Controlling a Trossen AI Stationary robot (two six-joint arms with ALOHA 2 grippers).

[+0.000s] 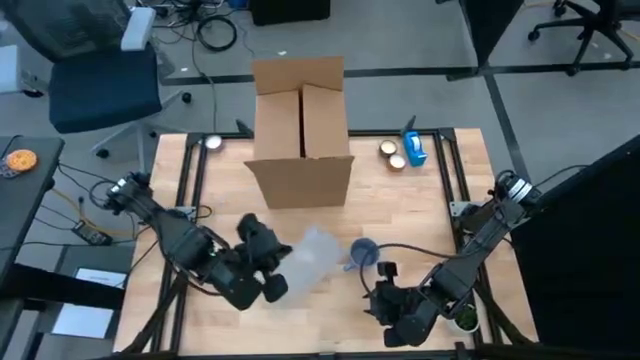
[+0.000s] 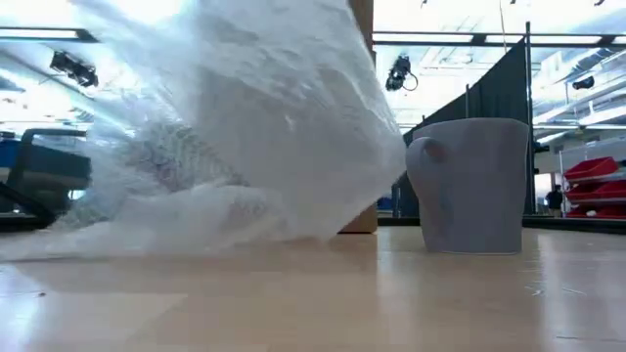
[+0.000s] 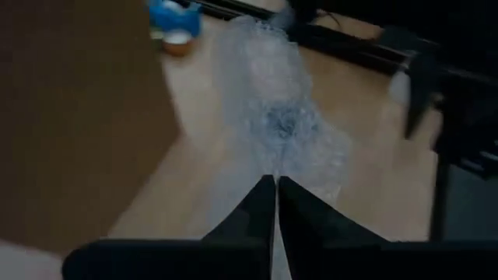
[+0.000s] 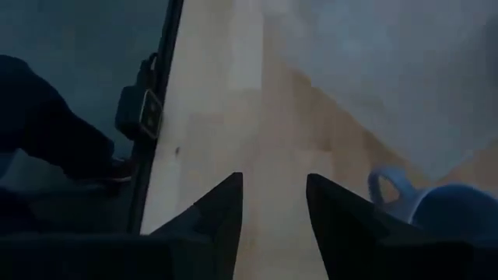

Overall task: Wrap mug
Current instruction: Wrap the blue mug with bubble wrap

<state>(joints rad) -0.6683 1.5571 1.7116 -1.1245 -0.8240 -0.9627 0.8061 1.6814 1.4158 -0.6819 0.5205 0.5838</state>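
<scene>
Two tools are mine. At the table's near edge, my right tool (image 4: 272, 206) hovers with its fingers spread and nothing between them. My left tool (image 3: 276, 194) has its fingers pressed together, pinching one sheet of bubble wrap (image 1: 312, 258) and lifting that end off the table (image 1: 420, 215). One blue-grey mug (image 1: 363, 250) stands upright just beside the wrap, between both tools. Farther back stands one cardboard box (image 1: 300, 130), then two small round tins (image 1: 392, 154) beside one blue tape dispenser (image 1: 414, 148).
</scene>
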